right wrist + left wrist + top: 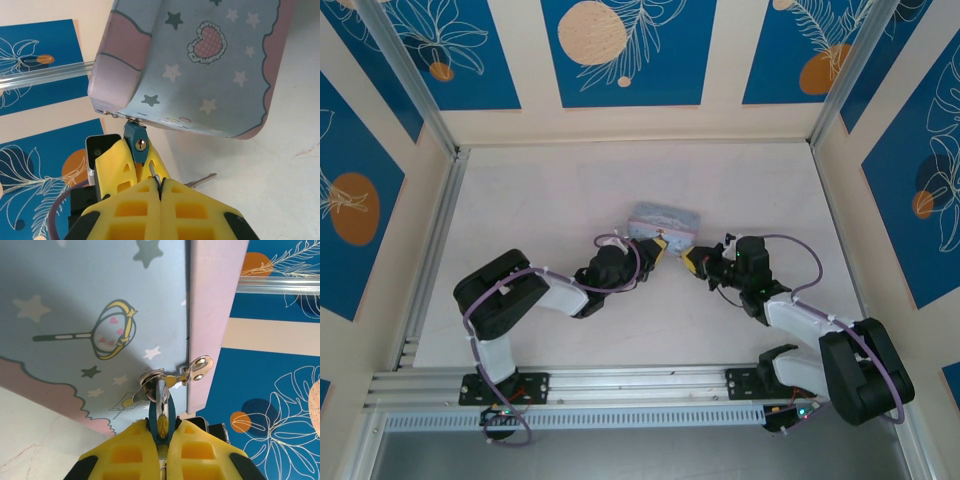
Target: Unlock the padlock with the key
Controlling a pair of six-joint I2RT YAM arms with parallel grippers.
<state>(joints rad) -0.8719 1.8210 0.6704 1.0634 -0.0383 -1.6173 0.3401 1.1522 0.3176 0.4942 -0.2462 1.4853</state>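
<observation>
Locate the padlock [135, 141] at the front edge of the tin box [75, 300], hung by its shackle [161, 401] from the hasp [197, 367], with the keyhole [141, 145] turned toward the right wrist camera. Note the left gripper [161, 429] clenched on the padlock body, steadying it. Note the right gripper [160, 186] clenched on the key [154, 172], with a short silver tip showing past the fingertips, near the keyhole but apart from it and not yet inserted. Treat the slim metal piece [201, 180] jutting to the right of those fingertips as unidentified; cannot tell whether it belongs to the key.

Likely faults from here:

- Misalignment. Expect a tip offered off-axis to skid across the teal face instead of entering. Correct height and angle before advancing.
- Slip in the grasp. Expect a hard push against a missed keyhole to rotate the thin key between the pads or drive it back into them.
- Gripper contact. Allow for very little room between the two sets of yellow fingers; avoid a sideways correction that knocks the padlock off line.
- Box movement. Avoid pushing or pulling through the padlock, since nothing else restrains the light tin on the bench [280, 165].
- Early turning. Seat the key fully before twisting, to prevent bending or loss of grip.
</observation>
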